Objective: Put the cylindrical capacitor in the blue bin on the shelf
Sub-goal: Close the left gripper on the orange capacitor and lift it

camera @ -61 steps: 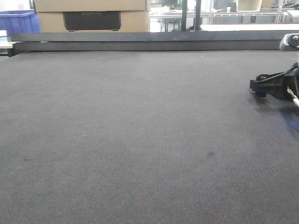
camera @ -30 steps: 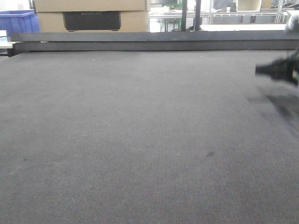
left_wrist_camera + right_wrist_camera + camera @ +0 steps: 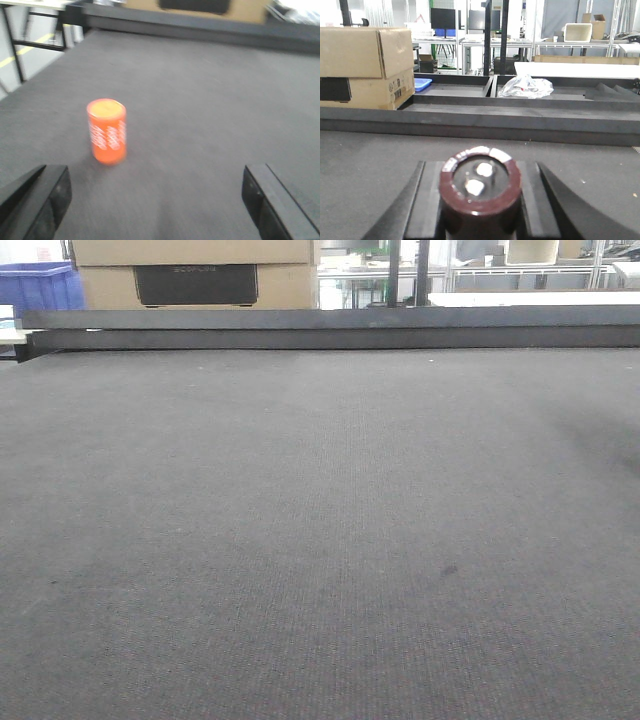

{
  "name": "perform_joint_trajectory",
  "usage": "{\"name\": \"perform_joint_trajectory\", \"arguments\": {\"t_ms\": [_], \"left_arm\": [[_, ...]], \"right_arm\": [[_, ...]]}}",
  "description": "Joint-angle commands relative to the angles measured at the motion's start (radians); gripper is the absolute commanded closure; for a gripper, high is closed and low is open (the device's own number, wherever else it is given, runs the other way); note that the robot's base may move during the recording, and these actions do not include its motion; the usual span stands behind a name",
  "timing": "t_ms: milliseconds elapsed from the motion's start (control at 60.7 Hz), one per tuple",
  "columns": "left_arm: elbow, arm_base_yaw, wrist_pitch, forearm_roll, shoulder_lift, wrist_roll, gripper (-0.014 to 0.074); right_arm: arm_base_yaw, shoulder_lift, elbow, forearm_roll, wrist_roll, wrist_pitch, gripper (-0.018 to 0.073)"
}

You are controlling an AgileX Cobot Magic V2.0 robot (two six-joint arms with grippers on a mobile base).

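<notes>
The cylindrical capacitor (image 3: 480,187), dark brown-black with a greyish strip on its rim and two bright terminals on top, stands upright between the dark fingers (image 3: 400,212) of my right gripper (image 3: 481,172), which is shut on it above the grey table. My left gripper (image 3: 152,200) is open, low over the mat, with nothing between its fingers. Neither gripper shows in the front view. A blue bin (image 3: 38,285) stands beyond the table's far left corner. I can make out the shelf beyond the table.
An orange can (image 3: 106,131) stands upright ahead-left of the left gripper. A raised dark rail (image 3: 320,328) borders the grey felt table (image 3: 300,540) at the back. Cardboard boxes (image 3: 195,270) sit behind it. A crumpled white bag (image 3: 526,86) lies beyond the rail.
In the front view my right gripper was at the right edge, rose upward and to the right, and has left the frame.
</notes>
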Motion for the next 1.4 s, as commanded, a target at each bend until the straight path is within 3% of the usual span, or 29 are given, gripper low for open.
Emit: {"name": "perform_joint_trajectory", "arguments": {"t_ms": [0, 181, 626, 823, 1268, 1383], "left_arm": [[0.002, 0.026, -0.215, -0.07, 0.136, -0.007, -0.0006], [-0.074, 0.037, -0.363, -0.07, 0.443, -0.007, -0.0006], [-0.392, 0.039, -0.388, -0.099, 0.925, -0.007, -0.0005], [-0.469, 0.044, -0.418, -0.17, 1.025, 0.003, -0.0005], [-0.567, 0.078, -0.406, -0.172, 1.12, 0.003, -0.0005], [-0.567, 0.078, -0.396, -0.172, 1.125, 0.003, 0.0056]], "right_arm": [[0.001, -0.046, 0.004, -0.006, -0.001, 0.026, 0.0705], [0.001, -0.08, 0.004, -0.006, -0.001, 0.054, 0.0705], [0.001, -0.089, 0.004, -0.006, -0.001, 0.077, 0.0705], [0.001, -0.089, 0.004, -0.006, -0.001, 0.077, 0.0705], [0.001, -0.089, 0.004, -0.006, -0.001, 0.079, 0.0705], [0.001, -0.089, 0.004, -0.007, -0.001, 0.083, 0.0705]]}}
